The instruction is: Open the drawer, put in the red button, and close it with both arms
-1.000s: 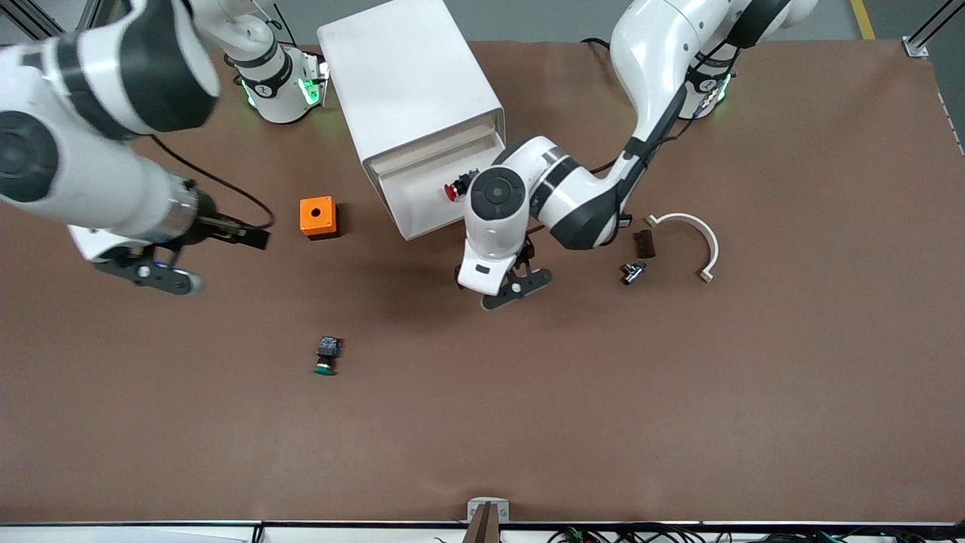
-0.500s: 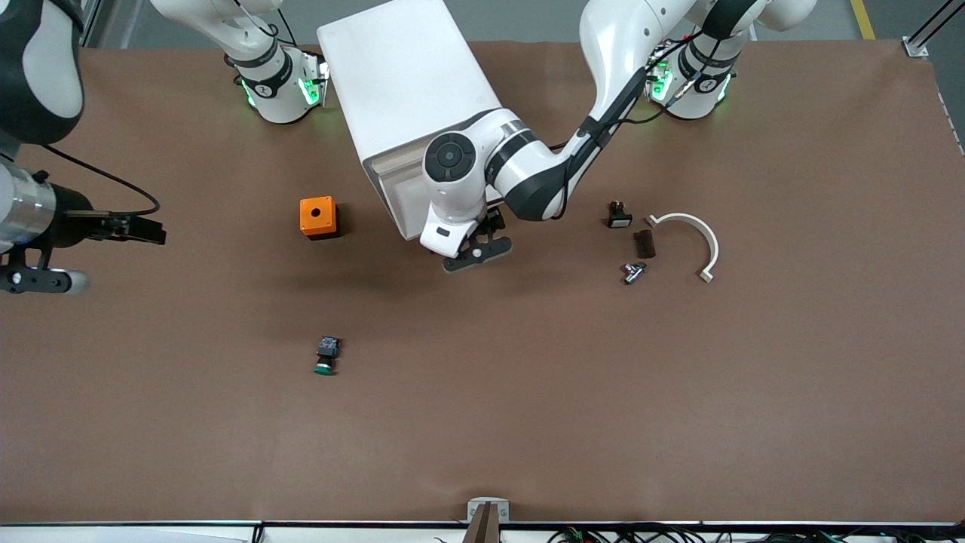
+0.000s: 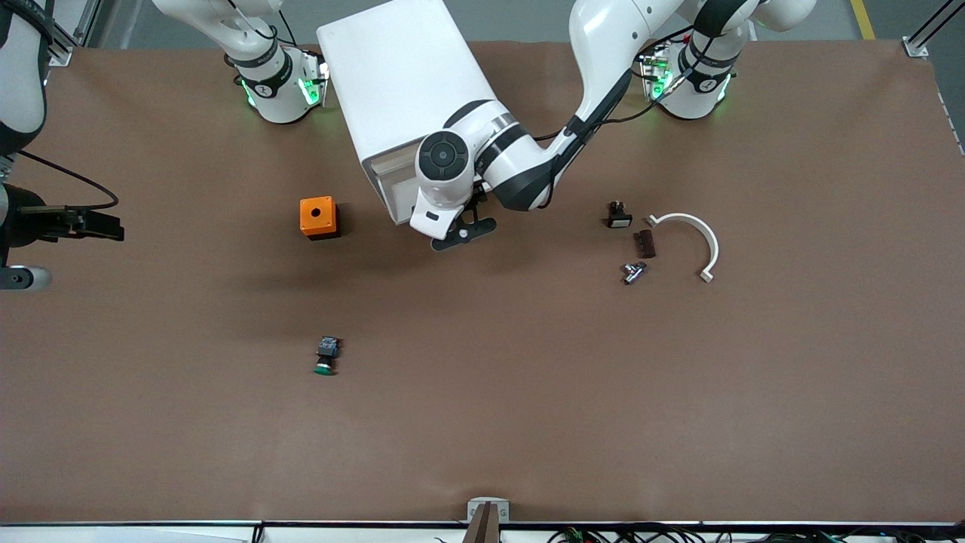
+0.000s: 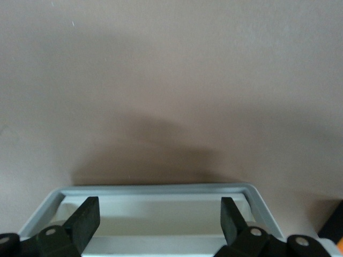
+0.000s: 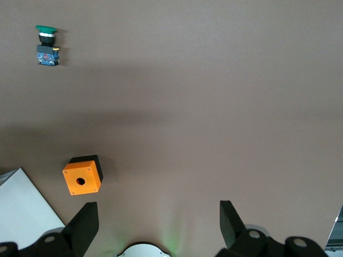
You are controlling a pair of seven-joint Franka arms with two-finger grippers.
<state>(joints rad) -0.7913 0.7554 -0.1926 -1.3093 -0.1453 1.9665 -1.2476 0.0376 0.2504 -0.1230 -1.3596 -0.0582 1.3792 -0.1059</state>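
The drawer [image 4: 155,214] stands partly open, with the left gripper [image 4: 155,217], fingers apart and empty, at its front edge; closing seems in hand. The red button is hidden, probably inside. The right gripper [image 5: 155,222], fingers apart, waits over the brown tabletop [image 3: 528,377] at its end.

The left gripper [image 3: 461,230] is hanging at the front of the cabinet [image 3: 407,90], over the front rim of the drawer [image 4: 155,191]. A box [image 3: 317,217] is sitting beside it toward the right arm's end, with a button [image 3: 326,356] lying nearer the front camera. The right gripper [image 5: 155,222] is hanging high over that end, out past the box.
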